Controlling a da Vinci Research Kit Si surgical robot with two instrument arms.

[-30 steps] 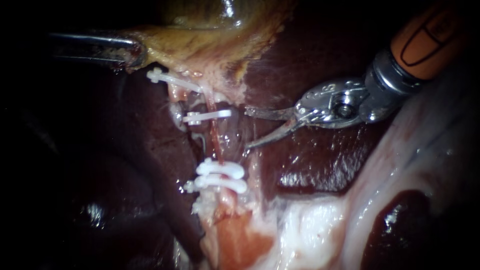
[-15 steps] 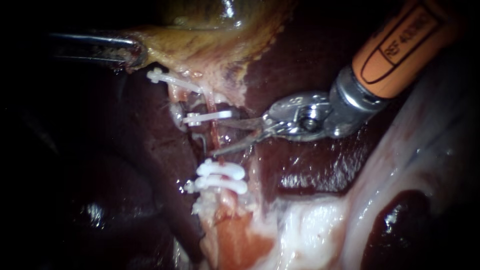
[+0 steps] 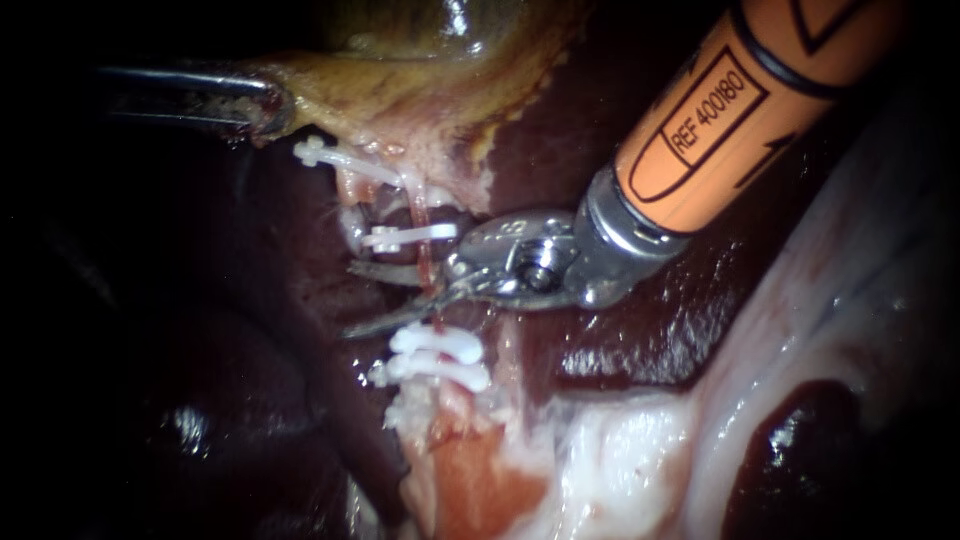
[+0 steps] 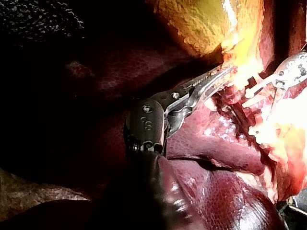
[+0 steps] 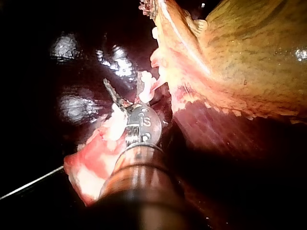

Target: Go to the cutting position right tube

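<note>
Endoscope view: R instrument [image 3: 352, 299] comes in from 1 o'clock, with an orange shaft and a metal wrist just right of centre. The tip is two thin blades pointing toward 9 o'clock. They are spread apart w/ a clear gap and grip nothing.

Right tube [image 3: 430, 290] is a thin red strand running 12 to 6 o'clock at mid-frame. It passes through the gap close to the blade hinge, w/ one blade above the crossing and one below. Cannot tell if either blade touches it.

Clips: single white clip [image 3: 415, 236] sits across the tube just above the upper blade. Stacked pair of white clips [image 3: 440, 355] sits just below the lower blade, so the blades lie between the single clip and the pair. A further white clip [image 3: 345, 160] lies toward 11 o'clock, near the gallbladder edge.

L instrument [image 3: 270, 108] comes in from 9 o'clock, high in the frame. Its jaws are clenched on the rim of the yellow-brown gallbladder [image 3: 430, 90]. Left wrist view agrees: the toothed jaws lie together w/ their tips in that yellow tissue.

Liver [image 3: 640, 330] is dark red and glossy, and lies under and around the R wrist. Pale fatty tissue [image 3: 620, 460] lies at 5 o'clock.

Right wrist view: both blades show ahead of the wrist, and the gallbladder is beside it.
</note>
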